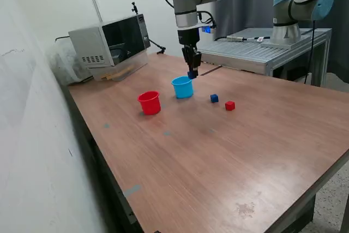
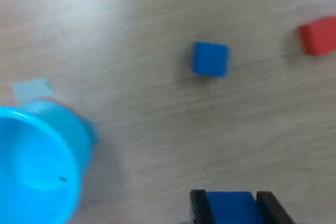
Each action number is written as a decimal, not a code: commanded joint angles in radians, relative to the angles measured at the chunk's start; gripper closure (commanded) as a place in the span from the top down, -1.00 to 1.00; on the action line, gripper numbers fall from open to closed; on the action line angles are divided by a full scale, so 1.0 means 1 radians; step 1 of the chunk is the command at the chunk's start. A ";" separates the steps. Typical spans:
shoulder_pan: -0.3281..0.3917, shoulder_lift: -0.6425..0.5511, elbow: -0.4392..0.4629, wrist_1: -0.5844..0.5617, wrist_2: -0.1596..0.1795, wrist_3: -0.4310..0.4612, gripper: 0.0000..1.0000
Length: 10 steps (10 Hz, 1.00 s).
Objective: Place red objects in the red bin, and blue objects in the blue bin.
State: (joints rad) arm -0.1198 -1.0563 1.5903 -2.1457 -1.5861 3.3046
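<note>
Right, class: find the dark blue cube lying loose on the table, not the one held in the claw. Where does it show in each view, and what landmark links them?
Exterior view: the loose blue cube lies on the table between the light blue cup and the red cube.
Wrist view: the loose blue cube sits above the claw, which grips another blue cube.
Shared landmark: the light blue cup.

Microwave [image 1: 112,45] at wooden table [image 1: 218,156] far corner; metal bench [image 1: 262,53] behind.

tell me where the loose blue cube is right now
In the exterior view the loose blue cube sits on the table, between the blue cup on its left and the red cube on its right, touching neither.
</note>
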 commanded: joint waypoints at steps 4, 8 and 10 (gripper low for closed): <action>-0.124 -0.010 0.034 0.004 -0.031 -0.011 -1.00; -0.167 -0.005 0.036 0.001 -0.029 -0.011 -1.00; -0.167 -0.007 0.037 0.001 -0.029 -0.011 -1.00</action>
State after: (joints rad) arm -0.2851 -1.0625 1.6258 -2.1441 -1.6154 3.2930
